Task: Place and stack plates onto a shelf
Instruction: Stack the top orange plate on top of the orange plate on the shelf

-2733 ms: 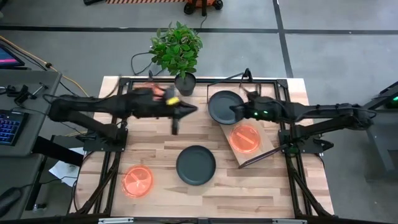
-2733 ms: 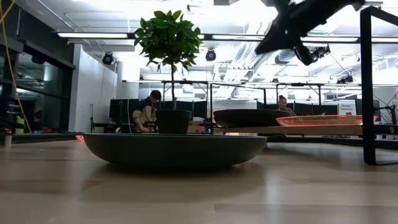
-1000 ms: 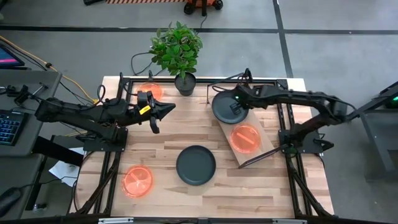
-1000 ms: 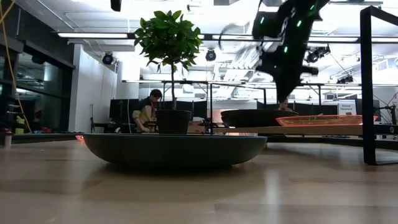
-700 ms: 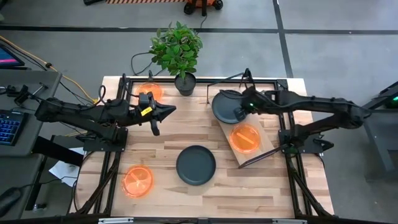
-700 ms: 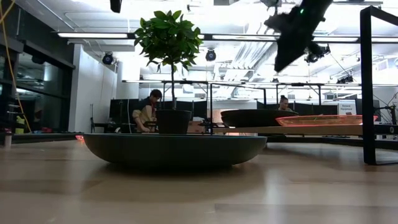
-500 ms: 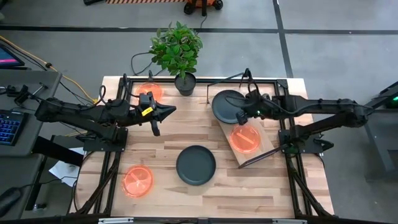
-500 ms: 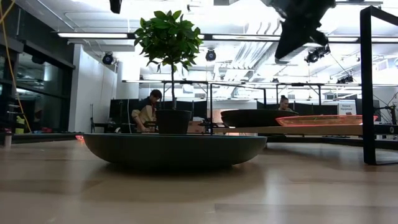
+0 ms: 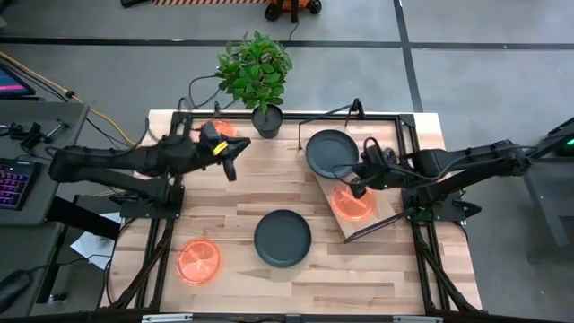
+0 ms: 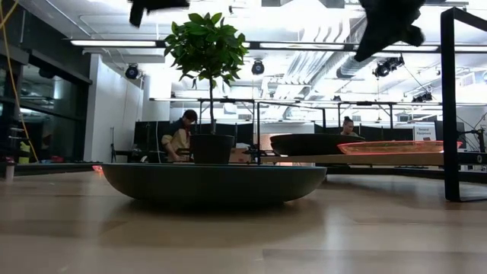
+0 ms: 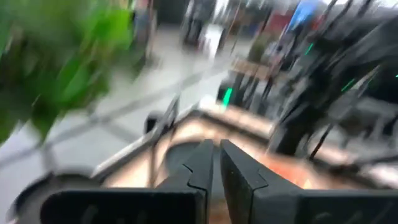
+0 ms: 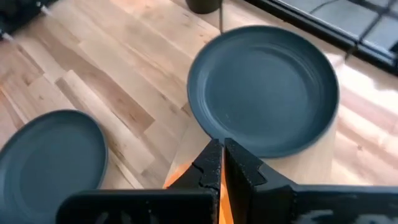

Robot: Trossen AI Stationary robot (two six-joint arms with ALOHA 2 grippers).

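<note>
Hovering my right pincer point(image 9: 356, 187), clenched and empty, over the shelf point(image 9: 381, 211); left pincer point(image 9: 230, 167) clenched at ten o'clock.

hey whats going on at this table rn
A two-armed robot is putting plates on a small wooden shelf. A dark grey plate and an orange plate sit on the shelf side by side. The right hand hovers over the orange one, fingers together and empty. The left hand is up near the potted plant, also empty. One more grey plate and two orange plates wait on the table.
</note>
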